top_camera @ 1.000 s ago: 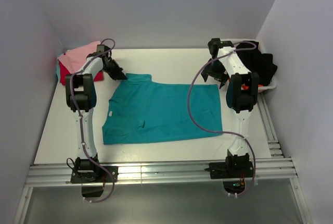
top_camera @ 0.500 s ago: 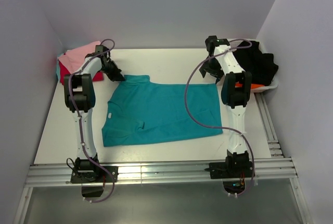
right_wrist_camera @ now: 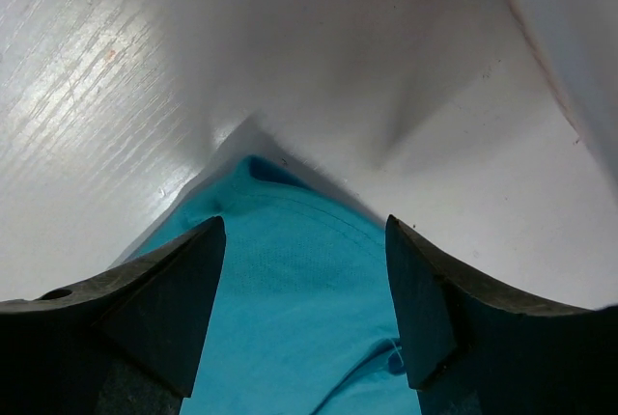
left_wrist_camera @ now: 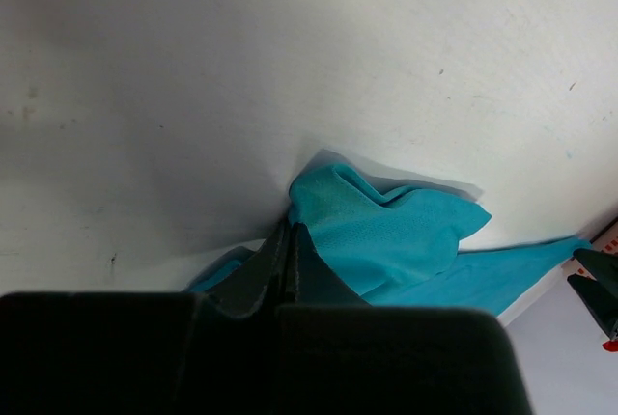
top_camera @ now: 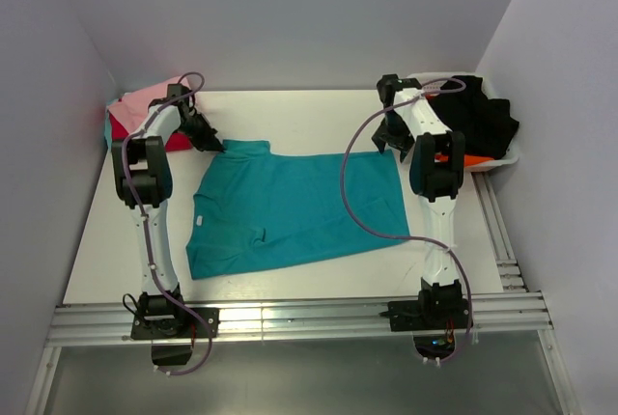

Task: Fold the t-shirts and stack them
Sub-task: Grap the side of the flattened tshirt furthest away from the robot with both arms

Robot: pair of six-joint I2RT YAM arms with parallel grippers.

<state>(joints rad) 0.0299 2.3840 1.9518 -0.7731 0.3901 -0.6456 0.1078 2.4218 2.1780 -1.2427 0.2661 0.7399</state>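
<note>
— Looking down from above, we see the teal shirt (top_camera: 290, 207) spread flat on the table (top_camera: 290, 111) between the two arms. The left gripper (top_camera: 210, 141) is at its far left corner and the right gripper (top_camera: 390, 138) at its far right corner. Can we read the jaws from up there?

— No, both are small and dark in that view. Our left wrist view settles one of them: the jaws are pressed together on a bunched fold of the teal cloth (it rises in a little peak just past the tips).

— And the right?

— Our right wrist view shows its jaws wide apart, with the shirt's corner lying between and below them. Whether the fingers (right_wrist_camera: 164, 318) touch the cloth, we cannot tell.

— What do the wrist views miss?

— The other shirts, which we see only from the top. A pink shirt (top_camera: 135, 106) lies on a red shirt (top_camera: 120, 133) at the table's far left corner, near the left gripper. A black shirt (top_camera: 478, 118) is heaped in the basket (top_camera: 509, 156) at the far right, with an orange shirt (top_camera: 473, 159) showing beneath it.
</note>
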